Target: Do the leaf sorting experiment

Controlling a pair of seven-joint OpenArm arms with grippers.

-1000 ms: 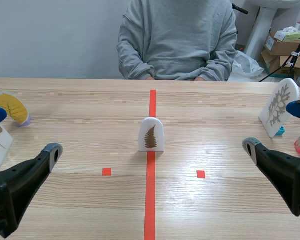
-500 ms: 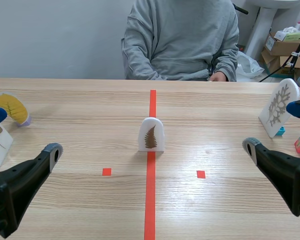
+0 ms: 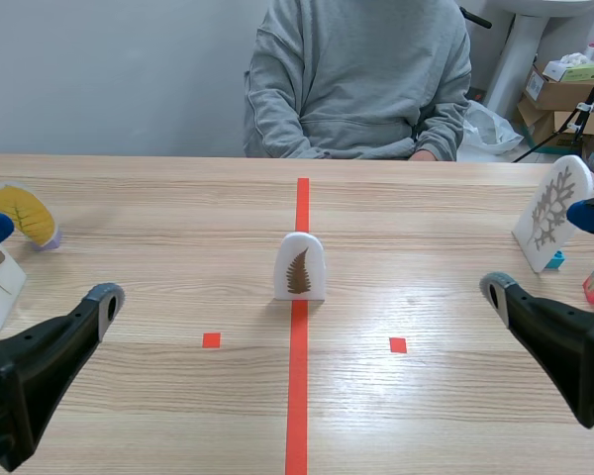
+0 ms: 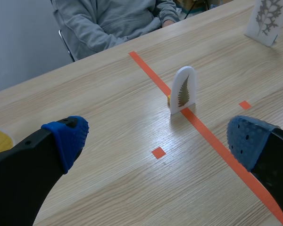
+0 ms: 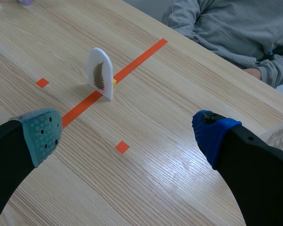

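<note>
Left gripper (image 3: 48, 262) low at lower left of frame, fingers spread wide. Right gripper (image 3: 543, 251) lower right, likewise spread.

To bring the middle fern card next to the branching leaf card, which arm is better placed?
Right, probably. The fern card stands midway between the open left gripper and right gripper, but the branching leaf card stands beside the right one.

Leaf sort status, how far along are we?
Done: nothing looks sorted; the fern card stands upright on the centre tape line. In hand: nothing; the left gripper and right gripper are both open and empty, short of it. Left: picking up the fern card and probably placing it by a side card, the yellow leaf card at the table's left or the lobed leaf card at its right.
</note>
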